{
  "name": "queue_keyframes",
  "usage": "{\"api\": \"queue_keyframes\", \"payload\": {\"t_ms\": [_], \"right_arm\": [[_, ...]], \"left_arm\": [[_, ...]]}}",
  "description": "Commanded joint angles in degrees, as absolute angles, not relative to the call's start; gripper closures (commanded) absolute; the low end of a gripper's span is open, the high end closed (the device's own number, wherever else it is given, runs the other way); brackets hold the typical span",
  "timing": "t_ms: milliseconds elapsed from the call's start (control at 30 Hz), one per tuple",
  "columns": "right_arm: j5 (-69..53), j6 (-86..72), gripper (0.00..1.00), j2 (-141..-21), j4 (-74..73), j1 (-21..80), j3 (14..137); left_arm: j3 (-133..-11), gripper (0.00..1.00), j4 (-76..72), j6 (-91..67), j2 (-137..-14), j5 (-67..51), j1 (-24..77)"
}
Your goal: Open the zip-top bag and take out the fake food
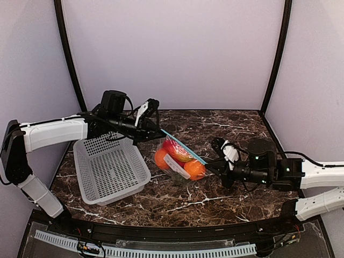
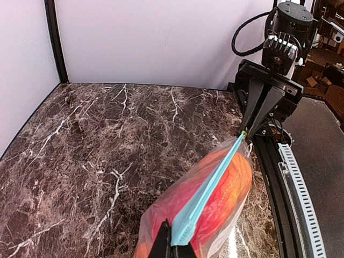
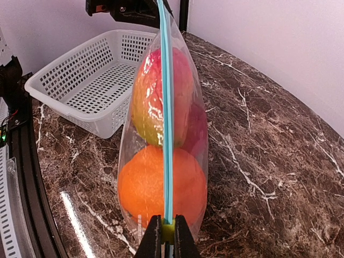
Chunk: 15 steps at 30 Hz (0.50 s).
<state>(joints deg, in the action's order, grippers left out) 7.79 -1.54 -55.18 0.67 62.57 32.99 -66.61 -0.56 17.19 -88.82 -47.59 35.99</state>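
The right gripper [image 3: 167, 232] is pinched shut on the near end of the bag's [image 3: 189, 115] blue strip [image 3: 166, 107]. The food [image 3: 150, 188] sits inside, held up over the table [image 3: 269, 161]. The left gripper [image 2: 173, 244] pinches the far end. A hard pull could slip the thin strip loose and drop the bag. The basket [image 3: 80, 80] sits off to the side, and nothing blocks the way.

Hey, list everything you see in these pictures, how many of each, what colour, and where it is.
bag: one, clear with a light blue zip strip, stretched between both arms at mid-table
toy food: several pieces, two orange and some red, inside the bag
basket: one, white, left side of the table
table: one, dark brown marble, under everything
left fingers: pinched shut on the strip's far end
right fingers: pinched shut on the strip's near end
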Motion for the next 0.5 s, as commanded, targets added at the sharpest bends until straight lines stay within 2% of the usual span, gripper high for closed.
{"api": "queue_keyframes", "payload": {"t_ms": [0,467], "right_arm": [[8.74,-5.39,1.0,-51.94,-5.33,62.26,30.61],[6.46,-8.17,0.98,-50.06,-8.33,62.31,29.59]], "left_arm": [[-68.7,0.99,-2.48,17.41,-87.95,-47.72,33.77],[-70.03,0.99,-2.22,17.83,-89.04,-48.5,32.78]]}}
